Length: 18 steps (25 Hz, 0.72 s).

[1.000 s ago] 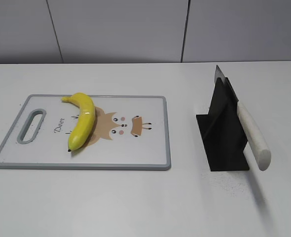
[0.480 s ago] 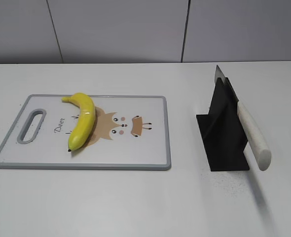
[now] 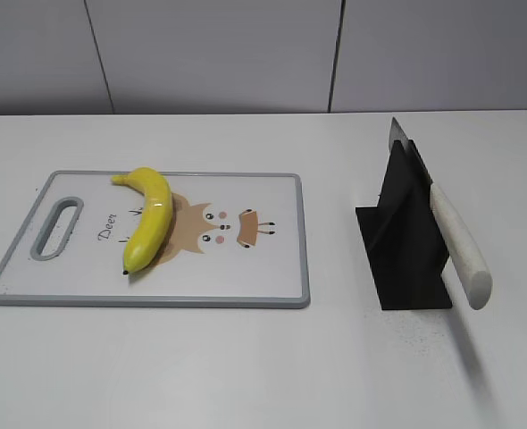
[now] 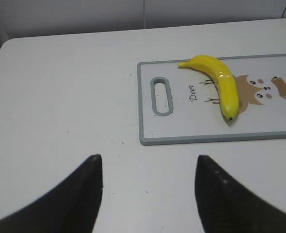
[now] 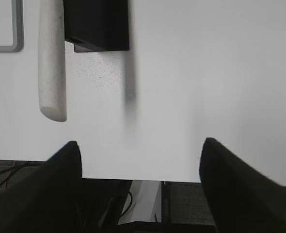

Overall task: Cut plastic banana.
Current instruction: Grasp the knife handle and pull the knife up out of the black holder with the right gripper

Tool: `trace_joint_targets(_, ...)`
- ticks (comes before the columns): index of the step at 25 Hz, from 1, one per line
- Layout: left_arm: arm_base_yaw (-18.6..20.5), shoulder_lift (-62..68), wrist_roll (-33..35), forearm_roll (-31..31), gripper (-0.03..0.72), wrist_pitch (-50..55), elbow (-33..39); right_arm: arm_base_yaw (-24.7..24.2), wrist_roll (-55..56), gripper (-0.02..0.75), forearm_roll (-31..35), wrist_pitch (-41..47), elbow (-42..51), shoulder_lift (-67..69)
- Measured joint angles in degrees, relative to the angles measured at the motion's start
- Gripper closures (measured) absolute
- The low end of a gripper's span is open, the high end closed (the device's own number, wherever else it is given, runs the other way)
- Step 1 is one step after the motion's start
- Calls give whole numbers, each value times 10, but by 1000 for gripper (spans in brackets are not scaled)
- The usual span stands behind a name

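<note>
The yellow plastic banana (image 3: 150, 217) (image 4: 219, 82) lies on the left half of a grey-rimmed cutting board (image 3: 272, 273) (image 4: 148, 131) printed with a deer. A knife with a white handle (image 3: 458, 243) (image 5: 52, 63) rests slanted in a black stand (image 3: 406, 246) (image 5: 97, 24) on the right of the table. My left gripper (image 4: 148, 162) is open over bare table, well short of the board's handle end. My right gripper (image 5: 140, 145) is open above the table's near edge, below the knife handle's end. Neither gripper shows in the exterior view.
The white table (image 3: 246, 357) carries only the board and the knife stand. Its near edge (image 5: 143, 180) shows in the right wrist view, with cables and floor below it. A grey panelled wall (image 3: 210, 54) stands behind the table.
</note>
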Motion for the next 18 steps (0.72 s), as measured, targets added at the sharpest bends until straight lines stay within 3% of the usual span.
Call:
trace_joint_targets(11,0,0,0,0,103,0,0,5,1,162,69,0,-77,127)
trace_joint_targets(18,0,0,0,0,103,0,0,108,31,213,52,-16,-117,180)
